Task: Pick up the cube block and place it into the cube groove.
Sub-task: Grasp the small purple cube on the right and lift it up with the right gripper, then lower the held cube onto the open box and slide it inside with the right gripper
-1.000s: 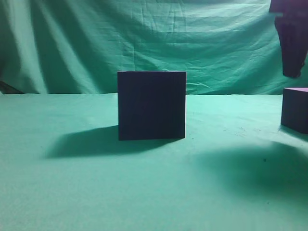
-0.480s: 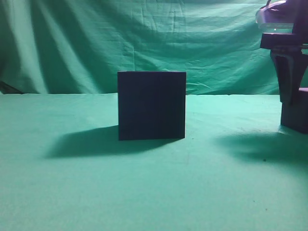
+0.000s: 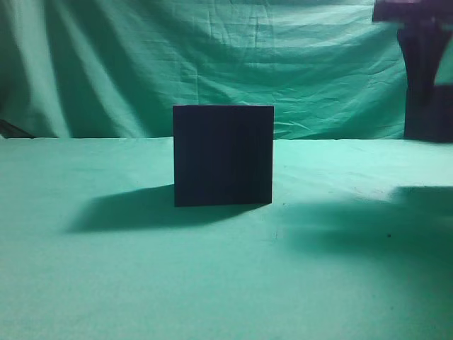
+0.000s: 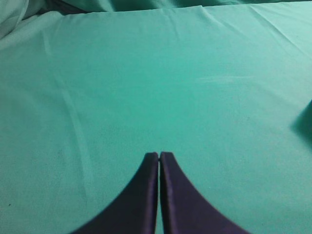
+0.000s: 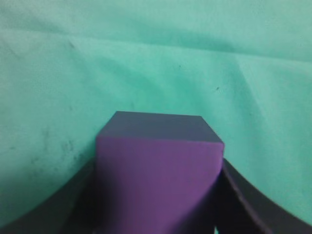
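Note:
The cube groove point(image 3: 223, 156), a large near-black box, stands on the green cloth in the middle of the exterior view. My right gripper point(image 3: 425, 71) hangs at the far right edge, shut on the purple cube block point(image 3: 430, 117), which is held clear above the cloth with its shadow below. In the right wrist view the cube block point(image 5: 157, 146) fills the space between the two dark fingers of the right gripper point(image 5: 158, 168). My left gripper point(image 4: 159, 155) is shut and empty over bare cloth; it does not show in the exterior view.
A green cloth point(image 3: 141, 269) covers the table, and a wrinkled green curtain point(image 3: 212, 64) hangs behind it. A dark shadow point(image 4: 304, 122) shows at the right edge of the left wrist view.
My right gripper came down over the cube block at the right edge, closed on it and lifted it off the cloth. The dark box has not moved.

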